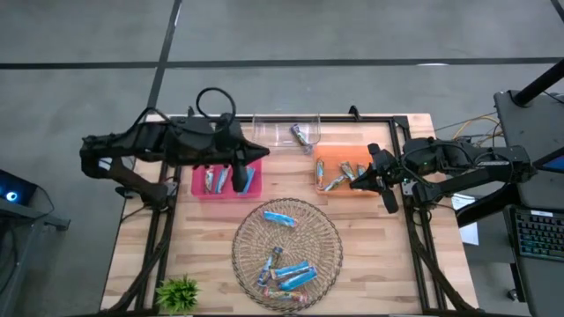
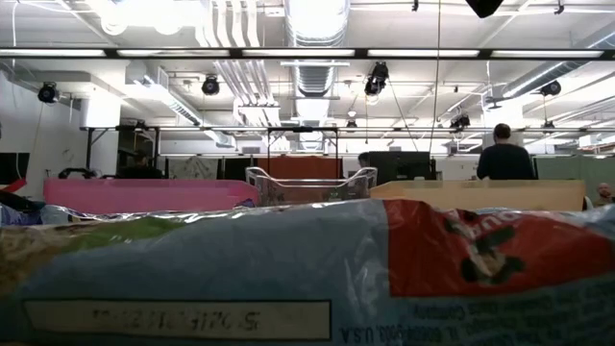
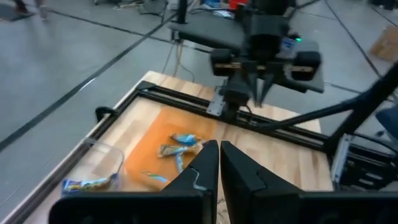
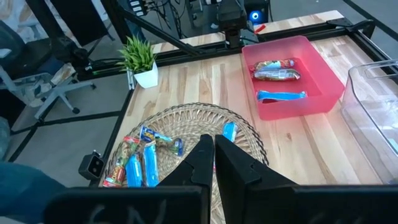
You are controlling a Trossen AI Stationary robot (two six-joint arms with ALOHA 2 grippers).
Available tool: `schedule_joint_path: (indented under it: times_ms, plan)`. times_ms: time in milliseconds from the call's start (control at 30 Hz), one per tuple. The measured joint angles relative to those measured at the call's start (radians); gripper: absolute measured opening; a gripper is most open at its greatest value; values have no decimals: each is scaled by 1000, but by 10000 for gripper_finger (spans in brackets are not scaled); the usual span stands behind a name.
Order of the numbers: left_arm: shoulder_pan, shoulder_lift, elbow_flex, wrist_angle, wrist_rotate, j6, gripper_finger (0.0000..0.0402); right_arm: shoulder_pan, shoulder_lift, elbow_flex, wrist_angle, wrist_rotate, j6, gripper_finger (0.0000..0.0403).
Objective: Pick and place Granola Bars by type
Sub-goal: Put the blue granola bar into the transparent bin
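Both pincers (image 3: 219, 163) (image 4: 213, 158) closed, empty.

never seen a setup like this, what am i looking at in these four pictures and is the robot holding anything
This is a robot with two dark arms at a wooden table. One picture looks straight down on the table; one sits at table height, mostly blocked by a wrapper close to the lens; the other two come from cameras on each wrist.

On the table are a round wire basket of Granola Bars, a pink tray and an orange tray, each with a few bars, and a clear tray with one bar, plus a small green plant.

The left gripper hangs over the pink tray and the right gripper over the orange tray. Both are shut and hold nothing.
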State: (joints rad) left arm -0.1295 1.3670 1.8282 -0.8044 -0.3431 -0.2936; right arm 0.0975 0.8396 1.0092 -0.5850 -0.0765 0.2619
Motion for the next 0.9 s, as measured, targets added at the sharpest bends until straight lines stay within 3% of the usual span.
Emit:
schedule_joint_path:
  times_ms: [200, 567, 900]
  plan:
    - [-24, 0, 0, 0, -62, 37, 0, 1, 0, 0, 50, -39, 1, 8]
    - [-24, -32, -1, -27, -47, 86, 0, 19, 55, 5, 240, -97, 79, 9]
    - [-24, -61, -1, -69, -32, 93, 0, 85, 207, 181, 202, -100, 35, 9]
